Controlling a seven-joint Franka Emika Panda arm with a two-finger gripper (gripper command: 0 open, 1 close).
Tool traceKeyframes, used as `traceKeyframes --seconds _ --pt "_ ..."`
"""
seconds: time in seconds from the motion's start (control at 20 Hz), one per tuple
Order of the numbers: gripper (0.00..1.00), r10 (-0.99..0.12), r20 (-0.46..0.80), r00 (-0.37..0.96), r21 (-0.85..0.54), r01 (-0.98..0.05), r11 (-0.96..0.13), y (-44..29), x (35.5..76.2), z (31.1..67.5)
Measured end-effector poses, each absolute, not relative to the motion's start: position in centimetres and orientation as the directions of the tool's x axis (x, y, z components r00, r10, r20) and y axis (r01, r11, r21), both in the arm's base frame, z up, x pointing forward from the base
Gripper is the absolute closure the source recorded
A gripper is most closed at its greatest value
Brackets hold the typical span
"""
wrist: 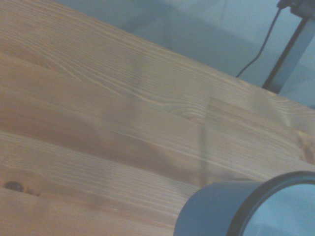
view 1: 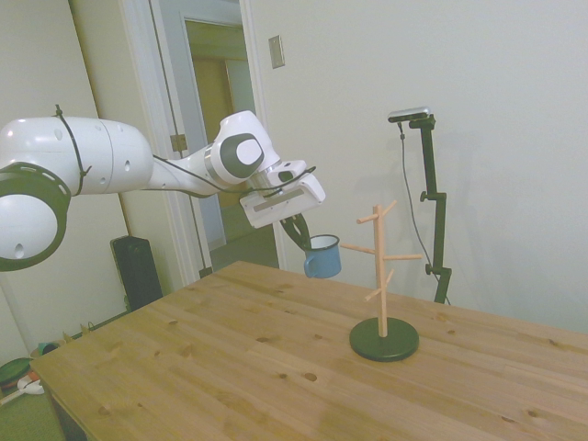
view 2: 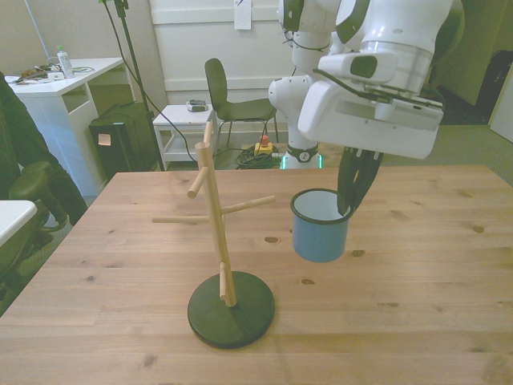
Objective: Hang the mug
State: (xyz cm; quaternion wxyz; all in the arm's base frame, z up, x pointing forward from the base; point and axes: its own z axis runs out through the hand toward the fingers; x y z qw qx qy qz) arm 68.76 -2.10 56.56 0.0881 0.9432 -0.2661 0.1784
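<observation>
Small blue enamel-style mug [view 2: 320,227] with a pale inside and a thin dark rim: held in the air above the table, clear of the surface, mouth tipped slightly toward the front camera; handle visible in the side view, on the mug's left. Black two-finger gripper [view 2: 353,192] of the white robot arm [view 1: 83,161]: fingers drawn together on the mug's rim wall, one finger reaching down inside the mug. Wooden mug tree [view 2: 212,212] with a pale upright post, several slanted pegs and a round black base [view 2: 231,309]: stands on the table, near the mug on the front view's left, not touching it; the nearest peg points toward the mug with a gap between them. In the side view the mug [view 1: 322,255] hangs at about the height of the tree's [view 1: 382,271] upper pegs. Wooden table [view 2: 417,321]: light pine boards with visible knots and grain. The wrist view shows the same boards [wrist: 98,128] out of focus, with part of the mug's wall and rim [wrist: 221,211] at one corner. Room, front view: white desk [view 2: 60,96] with small items on it, black box-shaped unit [view 2: 120,140] on the floor, dark chair [view 2: 228,100], low white side table [view 2: 186,120], white panelled wall. Room, side view: pale wall, open doorway [view 1: 216,129] with white frame, black speaker-like box [view 1: 136,268] on the floor.
</observation>
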Motion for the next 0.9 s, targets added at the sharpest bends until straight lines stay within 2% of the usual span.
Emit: traceKeyframes --seconds 0.3,0.9 --pt "1.00 -0.471 0.396 0.788 0.067 -0.536 -0.841 -3.5 68.6 59.3" --pt "1.00 -0.480 0.397 0.782 0.071 -0.547 -0.834 -3.5 71.0 60.4"
